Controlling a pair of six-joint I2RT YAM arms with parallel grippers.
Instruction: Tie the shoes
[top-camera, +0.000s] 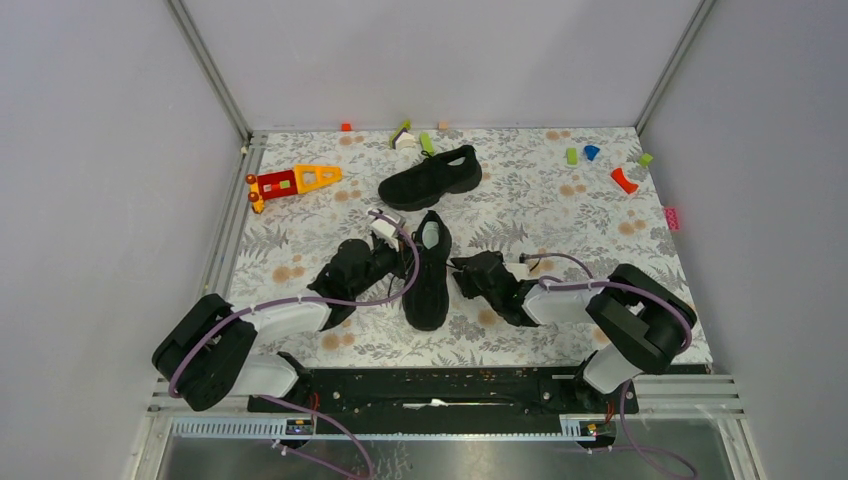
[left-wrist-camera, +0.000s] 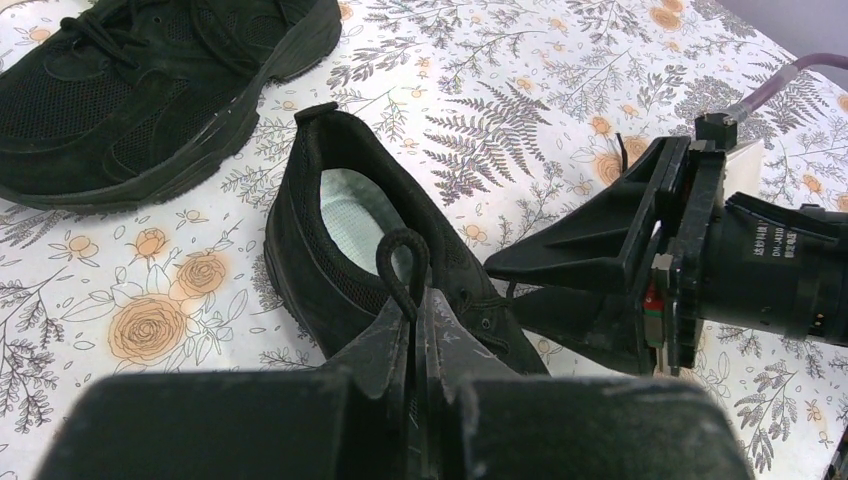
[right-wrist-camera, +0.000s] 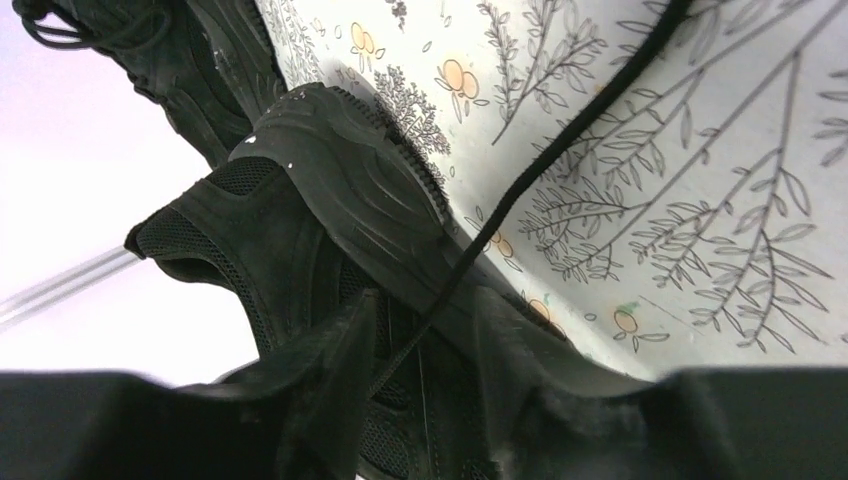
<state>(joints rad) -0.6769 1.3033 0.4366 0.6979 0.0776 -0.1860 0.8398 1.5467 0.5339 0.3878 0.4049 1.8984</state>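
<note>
Two black shoes lie on the floral table. The far shoe (top-camera: 430, 175) lies sideways at the back; it also shows in the left wrist view (left-wrist-camera: 130, 90). The near shoe (top-camera: 428, 268) points toward me between both grippers, its pale insole showing (left-wrist-camera: 350, 215). My left gripper (top-camera: 393, 262) is shut on a loop of black lace (left-wrist-camera: 403, 262) above the shoe's opening, with its jaws (left-wrist-camera: 418, 305) pressed together. My right gripper (top-camera: 468, 275) is at the shoe's right side, low by the sole (right-wrist-camera: 340, 190). Its jaws (right-wrist-camera: 425, 320) stand apart, and a thin lace strand (right-wrist-camera: 520, 195) runs between them.
A red and yellow toy (top-camera: 290, 182) lies at the back left. Small coloured blocks lie along the back wall (top-camera: 415, 138) and at the back right (top-camera: 624, 180). A pink block (top-camera: 671, 217) sits at the right edge. Grey walls enclose the table.
</note>
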